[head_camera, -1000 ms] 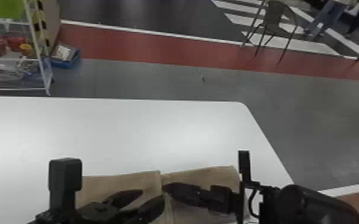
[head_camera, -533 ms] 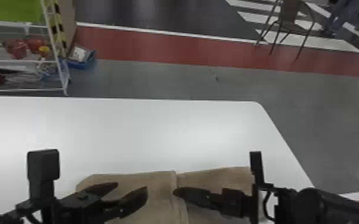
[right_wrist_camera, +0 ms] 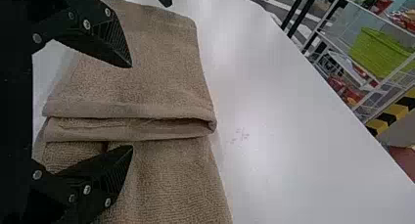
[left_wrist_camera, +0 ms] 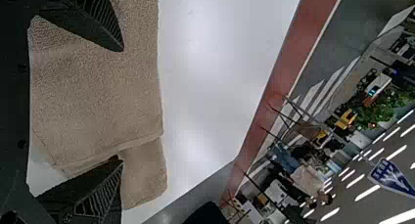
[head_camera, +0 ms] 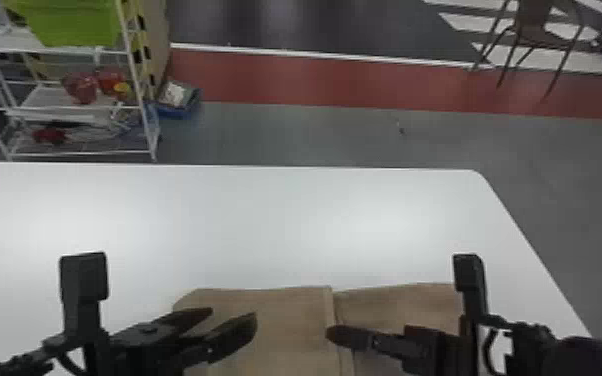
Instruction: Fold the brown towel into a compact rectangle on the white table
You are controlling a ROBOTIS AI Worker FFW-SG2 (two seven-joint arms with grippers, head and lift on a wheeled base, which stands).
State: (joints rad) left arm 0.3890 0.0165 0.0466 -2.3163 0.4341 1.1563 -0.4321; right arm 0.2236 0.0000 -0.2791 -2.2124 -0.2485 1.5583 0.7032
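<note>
Left gripper (head_camera: 234, 312) shifted leftward, towel (head_camera: 290, 315) beneath fingers (head_camera: 234, 334).

One brown terry towel (head_camera: 290, 320); two black two-fingered grippers, left (head_camera: 233, 314), right (head_camera: 332, 333); one white rounded-corner table (head_camera: 265, 220); one lime-green bin (head_camera: 75, 22).

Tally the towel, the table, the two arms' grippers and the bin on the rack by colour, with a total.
Brown: 1, the towel
White: 1, the table
Black: 2, the left gripper and right gripper
Green: 1, the bin
Total: 5
</note>
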